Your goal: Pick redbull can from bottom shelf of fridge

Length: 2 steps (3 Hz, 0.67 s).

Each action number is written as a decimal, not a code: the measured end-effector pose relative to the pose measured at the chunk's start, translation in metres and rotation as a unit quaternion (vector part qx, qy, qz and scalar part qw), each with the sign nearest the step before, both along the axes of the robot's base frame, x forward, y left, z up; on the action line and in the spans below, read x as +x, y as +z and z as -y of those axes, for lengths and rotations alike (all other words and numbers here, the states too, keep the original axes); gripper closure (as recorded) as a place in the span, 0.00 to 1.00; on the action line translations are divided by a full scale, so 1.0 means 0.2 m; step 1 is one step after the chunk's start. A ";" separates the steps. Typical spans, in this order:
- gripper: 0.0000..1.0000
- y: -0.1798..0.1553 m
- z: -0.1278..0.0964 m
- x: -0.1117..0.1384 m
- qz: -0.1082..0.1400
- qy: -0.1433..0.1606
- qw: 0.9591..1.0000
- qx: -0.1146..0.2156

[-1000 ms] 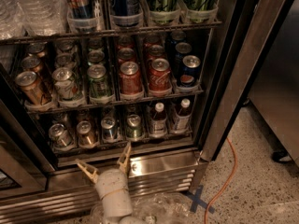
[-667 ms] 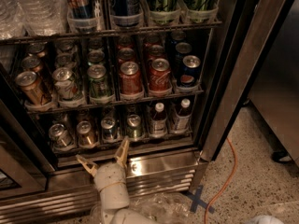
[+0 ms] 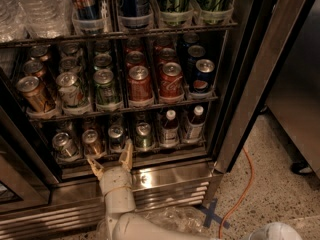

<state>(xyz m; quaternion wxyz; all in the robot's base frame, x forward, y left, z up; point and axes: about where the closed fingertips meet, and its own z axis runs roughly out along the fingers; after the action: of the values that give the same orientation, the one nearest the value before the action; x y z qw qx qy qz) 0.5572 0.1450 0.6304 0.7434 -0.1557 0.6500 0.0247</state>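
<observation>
The fridge [image 3: 165, 171] stands open, with dark wire racks full of drinks. On its bottom shelf, a slim redbull can [image 3: 116, 136] with a silver top stands between a copper-orange can [image 3: 91, 141] on its left and a greenish can [image 3: 143, 135] on its right. My gripper [image 3: 111, 160] is open, with its tan fingertips [image 3: 126, 155] spread. It sits just in front of the bottom shelf's front edge, slightly below and left of the redbull can, and touches nothing.
A silver can [image 3: 64, 144] stands at the shelf's left and two bottles [image 3: 169, 127] at its right. The middle rack holds cola cans [image 3: 139, 85]. The steel door frame [image 3: 250, 84] rises on the right. An orange cable [image 3: 245, 184] and blue tape cross [image 3: 212, 213] lie on the floor.
My gripper has shifted a little left and moved up closer to the bottom shelf's front edge. The cans have not moved.
</observation>
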 end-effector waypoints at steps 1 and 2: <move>0.25 -0.03 -0.01 0.04 -0.008 -0.005 1.000 0.006; 0.27 -0.08 0.01 0.09 -0.022 -0.015 0.999 0.017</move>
<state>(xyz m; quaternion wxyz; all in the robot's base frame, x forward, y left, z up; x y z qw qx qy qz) 0.5747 0.1422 0.6141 0.7317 -0.1326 0.6680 0.0285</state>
